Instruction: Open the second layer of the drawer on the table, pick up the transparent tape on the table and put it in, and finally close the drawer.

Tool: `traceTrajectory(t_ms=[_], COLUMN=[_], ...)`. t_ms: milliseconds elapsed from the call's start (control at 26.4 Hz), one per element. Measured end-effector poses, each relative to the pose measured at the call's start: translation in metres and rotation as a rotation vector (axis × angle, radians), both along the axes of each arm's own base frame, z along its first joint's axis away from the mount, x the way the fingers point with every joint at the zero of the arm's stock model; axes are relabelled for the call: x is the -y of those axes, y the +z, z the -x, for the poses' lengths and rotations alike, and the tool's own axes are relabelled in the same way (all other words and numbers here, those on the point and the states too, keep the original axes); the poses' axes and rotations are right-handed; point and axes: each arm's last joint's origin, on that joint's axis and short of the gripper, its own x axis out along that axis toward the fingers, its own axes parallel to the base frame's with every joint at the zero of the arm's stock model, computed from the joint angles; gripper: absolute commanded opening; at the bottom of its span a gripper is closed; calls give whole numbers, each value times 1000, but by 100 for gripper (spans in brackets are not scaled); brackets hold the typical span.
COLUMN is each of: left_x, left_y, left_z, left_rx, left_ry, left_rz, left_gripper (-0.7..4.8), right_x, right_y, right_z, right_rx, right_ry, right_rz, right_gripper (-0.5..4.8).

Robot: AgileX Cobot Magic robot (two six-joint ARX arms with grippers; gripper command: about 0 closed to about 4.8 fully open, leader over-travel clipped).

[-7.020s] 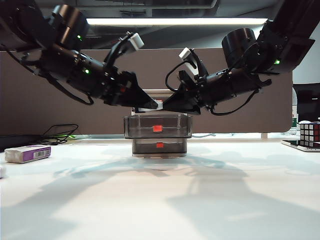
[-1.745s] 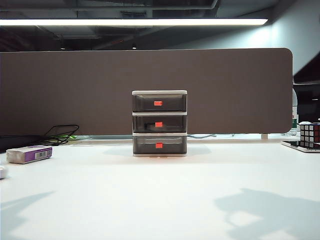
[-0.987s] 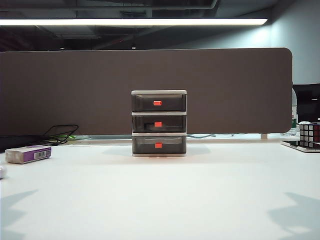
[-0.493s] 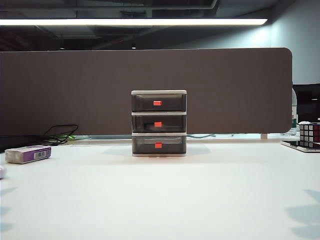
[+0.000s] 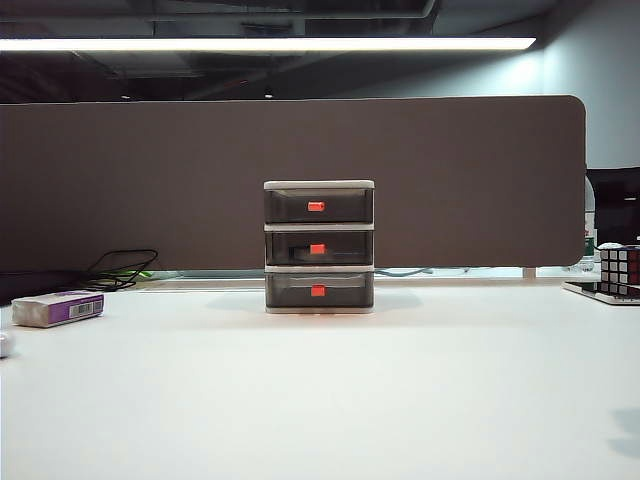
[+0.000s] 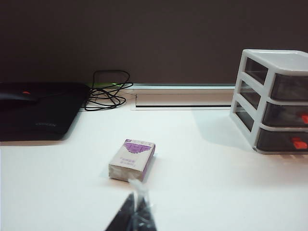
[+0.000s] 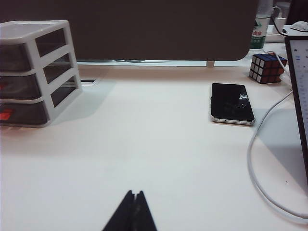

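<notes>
Both grippers sit outside the exterior view and show only in their own wrist cameras: the left gripper [image 6: 136, 214] has its dark fingers pressed together with a wisp of clear film caught at the tips, and the right gripper [image 7: 132, 211] likewise has its fingers closed tip to tip, holding nothing. In the middle of the exterior view the drawer [image 5: 319, 247] stands upright on the table [image 5: 320, 400] against the brown partition [image 5: 150, 180], with all three tiers pushed in. Its second layer [image 5: 319, 248] is shut, red tab facing forward, and a dark shape shows faintly inside it; whether that is the transparent tape cannot be told. At the left edge lies a purple-and-white box [image 5: 58, 308], and at the right edge a puzzle cube [image 5: 620, 268].
</notes>
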Motion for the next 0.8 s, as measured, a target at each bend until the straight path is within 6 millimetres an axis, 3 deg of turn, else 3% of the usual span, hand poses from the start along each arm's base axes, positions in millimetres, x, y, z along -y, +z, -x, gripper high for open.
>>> traceTrajectory(t_ms=[797], left_x=[0], left_y=[-5], left_z=[0], left_rx=[-49], left_ry=[-6], left_rz=[13], left_gripper=[-5], right_x=[0], right_y=[-1], right_z=[0], right_rx=[-9], right_ry=[5], right_rz=[1], right_gripper=[-5])
